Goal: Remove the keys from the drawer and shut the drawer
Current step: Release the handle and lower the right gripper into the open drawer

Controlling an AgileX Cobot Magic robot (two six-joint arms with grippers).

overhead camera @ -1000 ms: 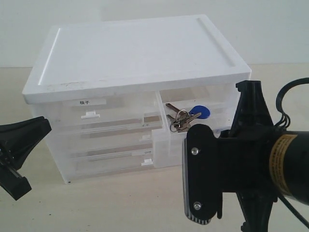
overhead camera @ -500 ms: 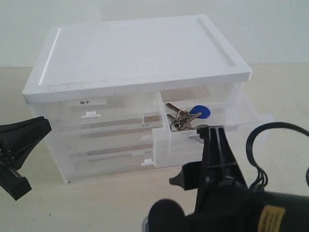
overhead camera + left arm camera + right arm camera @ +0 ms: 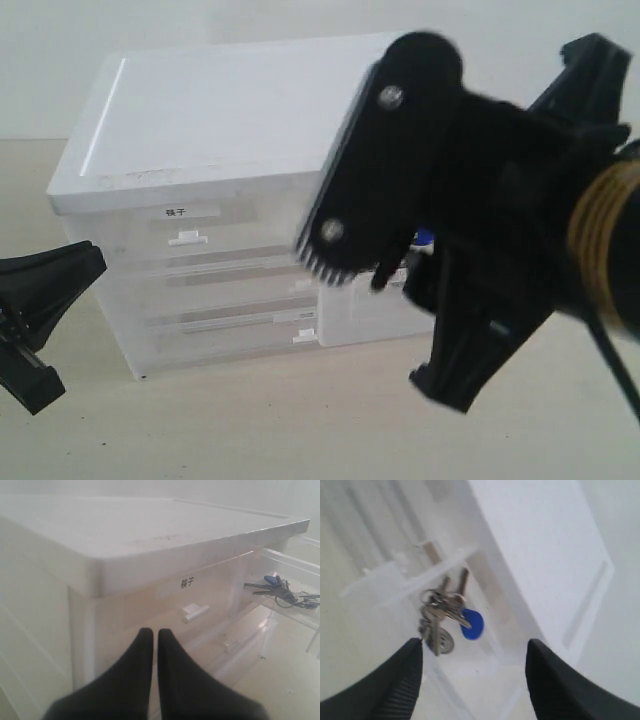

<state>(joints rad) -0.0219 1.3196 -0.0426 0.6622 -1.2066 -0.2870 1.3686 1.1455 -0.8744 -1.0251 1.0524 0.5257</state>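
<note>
Beige table (image 3: 250, 420); keys (image 3: 445, 620) lie in open drawer (image 3: 365, 315), centre right; right gripper (image 3: 475, 642) spread toward them, reach step apparently in hand; left gripper (image 3: 154, 631) pressed together, lower left; next likely needs descent and pinch.

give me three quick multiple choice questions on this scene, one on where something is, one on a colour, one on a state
1. Where do the keys lie?
A) in a bowl
B) in the open drawer
C) on a hook

2. What colour is the fob?
A) red
B) green
C) blue

3. How is the right hand?
A) open
B) shut on the keys
C) shut and empty

Answers:
1 B, both wrist views show them lying in the pulled-out drawer.
2 C, the round fob shows blue in the right wrist view.
3 A, its fingers stand wide apart with the keys seen between them.
</note>
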